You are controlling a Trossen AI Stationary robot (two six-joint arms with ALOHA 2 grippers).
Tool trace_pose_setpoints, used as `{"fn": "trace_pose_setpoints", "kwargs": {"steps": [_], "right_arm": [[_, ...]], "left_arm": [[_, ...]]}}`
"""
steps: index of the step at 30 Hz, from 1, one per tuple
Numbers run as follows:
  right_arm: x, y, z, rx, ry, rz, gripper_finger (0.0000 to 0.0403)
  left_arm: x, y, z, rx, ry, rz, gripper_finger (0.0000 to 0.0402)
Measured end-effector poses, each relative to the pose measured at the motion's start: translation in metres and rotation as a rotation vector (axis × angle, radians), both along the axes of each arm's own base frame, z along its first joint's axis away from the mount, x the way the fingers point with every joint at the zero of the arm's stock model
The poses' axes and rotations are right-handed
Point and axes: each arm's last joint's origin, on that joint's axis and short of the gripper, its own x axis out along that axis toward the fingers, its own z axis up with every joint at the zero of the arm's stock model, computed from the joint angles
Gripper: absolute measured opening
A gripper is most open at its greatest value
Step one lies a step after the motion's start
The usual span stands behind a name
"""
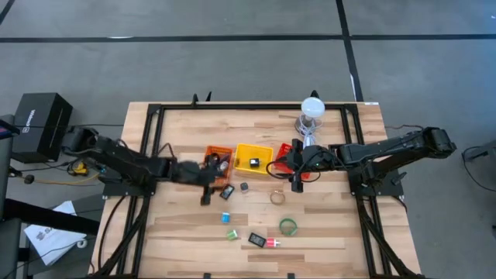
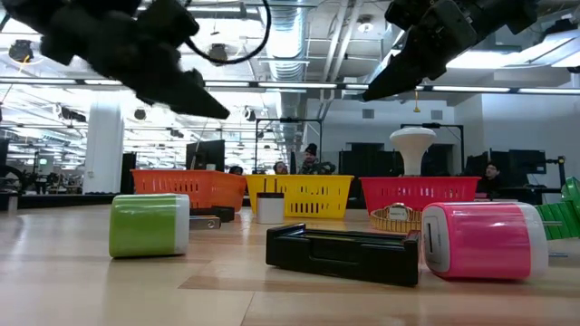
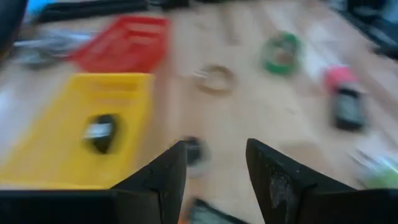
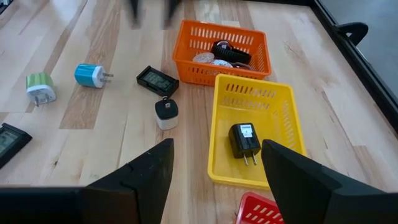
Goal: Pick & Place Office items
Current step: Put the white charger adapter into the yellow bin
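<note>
The office items lie loose on the wooden table: a black-and-white cube charger (image 4: 166,113), a flat black device (image 4: 157,79), a blue plug (image 4: 91,74), a green plug (image 4: 39,87), a beige ring (image 1: 277,198), a green ring (image 1: 288,226), another black device (image 1: 256,239) and a pink plug (image 1: 273,242). A black charger (image 4: 245,140) lies in the yellow basket (image 1: 253,157). My left gripper (image 3: 214,168) hovers open over the table in front of the orange basket (image 1: 218,160), to the left of the cube charger. My right gripper (image 4: 214,168) hangs open near the red basket (image 1: 291,164).
The orange basket (image 4: 221,50) holds several dark and beige pieces. A lamp with a white top (image 1: 310,116) stands behind the red basket. A black frame (image 1: 151,124) runs round the table's edges. People sit in the room beyond the table's far side (image 2: 311,158).
</note>
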Motion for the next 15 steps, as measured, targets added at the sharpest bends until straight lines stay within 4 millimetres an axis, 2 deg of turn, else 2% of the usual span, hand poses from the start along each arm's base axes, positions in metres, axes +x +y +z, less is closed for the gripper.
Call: {"fn": "trace_pose_setpoints", "kwargs": {"steps": [4, 8, 11, 15], "right_arm": [[0.001, 0.0, 0.001, 0.001, -0.018, 0.0, 0.0234], [0.002, 0.0, 0.004, 0.004, -0.044, 0.0, 0.0234], [0.002, 0.0, 0.003, 0.003, -0.042, 0.0, 0.0234], [0.002, 0.0, 0.003, 0.003, -0.036, 0.0, 0.0234]], "left_arm": [[0.005, -0.02, -0.01, 0.025, -0.024, -0.021, 0.0158], [0.019, -0.018, -0.015, 0.017, -0.079, 0.08, 0.0176], [0.035, -0.016, -0.019, -0.055, -0.064, 0.123, 0.0196], [0.053, -0.02, -0.032, -0.054, -0.012, 0.127, 0.0214]]}}
